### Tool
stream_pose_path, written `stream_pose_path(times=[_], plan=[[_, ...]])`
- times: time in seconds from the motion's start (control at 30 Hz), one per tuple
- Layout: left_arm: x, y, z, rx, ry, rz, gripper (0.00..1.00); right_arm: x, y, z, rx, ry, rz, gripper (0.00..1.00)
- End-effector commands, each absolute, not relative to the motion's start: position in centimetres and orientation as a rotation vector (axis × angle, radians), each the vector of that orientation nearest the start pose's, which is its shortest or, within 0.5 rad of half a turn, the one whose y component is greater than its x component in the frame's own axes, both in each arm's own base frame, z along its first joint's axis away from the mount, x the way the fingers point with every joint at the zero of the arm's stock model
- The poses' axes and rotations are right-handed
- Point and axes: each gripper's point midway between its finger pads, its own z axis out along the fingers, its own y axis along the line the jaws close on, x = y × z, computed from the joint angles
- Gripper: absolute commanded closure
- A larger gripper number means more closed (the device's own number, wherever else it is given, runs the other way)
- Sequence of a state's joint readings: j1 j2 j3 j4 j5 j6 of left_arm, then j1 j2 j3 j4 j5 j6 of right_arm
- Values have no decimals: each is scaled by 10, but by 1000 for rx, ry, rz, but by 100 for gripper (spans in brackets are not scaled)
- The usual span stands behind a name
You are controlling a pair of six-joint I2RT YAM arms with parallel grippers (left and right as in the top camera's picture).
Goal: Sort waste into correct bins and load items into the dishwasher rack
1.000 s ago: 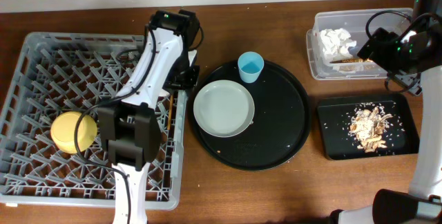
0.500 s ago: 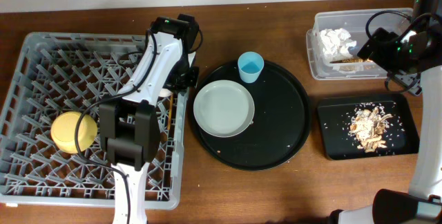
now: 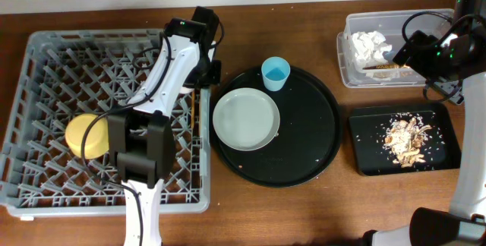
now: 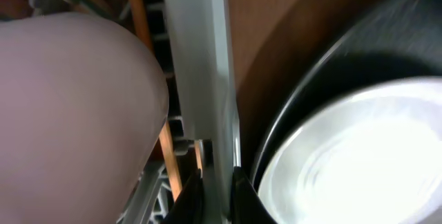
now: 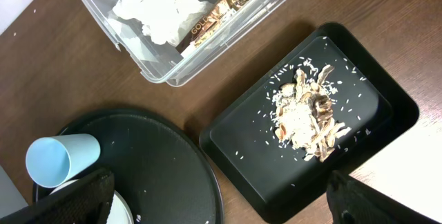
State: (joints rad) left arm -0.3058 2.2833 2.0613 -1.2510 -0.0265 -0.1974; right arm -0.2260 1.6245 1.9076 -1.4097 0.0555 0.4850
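Left gripper [image 4: 215, 198]: narrow, fingertips either side of the right-hand wall of the dishwasher rack [image 4: 197, 65], apparently pinching it and holding nothing else. Just inside that wall, at the left of the frame, is a big pink blur, probably the pink cup [image 4: 69, 113]; a wooden chopstick [image 4: 168, 158] lies between it and the wall. Just outside the wall is the round black tray [image 4: 331, 72] carrying the plate [image 4: 359, 162]. Overhead: yellow bowl [image 3: 85, 136] at the left of the rack, blue cup [image 3: 276, 74] at the tray's upper edge. Right gripper [image 5: 221, 198]: wide, empty, above the clear tub [image 5: 128, 48] (napkins [image 5: 159, 3], wrapper [image 5: 214, 16]) and the black rectangular tray [image 5: 373, 106] of food scraps [image 5: 304, 117]. Waste looks sorted; plate and blue cup not yet loaded. Risk: with that pinch on, any arm motion hauls the whole rack. It could shove the round tray, roll the bowl, or drop the chopstick through the grid. Release first.
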Motion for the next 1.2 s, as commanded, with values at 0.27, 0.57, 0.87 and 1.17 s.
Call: stream_pose_path(times=[0.27, 0.57, 0.87, 1.17], plan=[[481, -125, 88, 110, 2902, -10, 69, 348, -91, 283, 944, 2517, -5, 1], [487, -129, 121, 110, 2862, -33, 63, 348, -91, 283, 944, 2517, -5, 1], [464, -176, 188, 181, 2854, -456, 72, 348, -92, 283, 944, 2517, -6, 1], [440, -288, 186, 652, 2697, -512, 71, 348, -91, 283, 944, 2517, -5, 1]])
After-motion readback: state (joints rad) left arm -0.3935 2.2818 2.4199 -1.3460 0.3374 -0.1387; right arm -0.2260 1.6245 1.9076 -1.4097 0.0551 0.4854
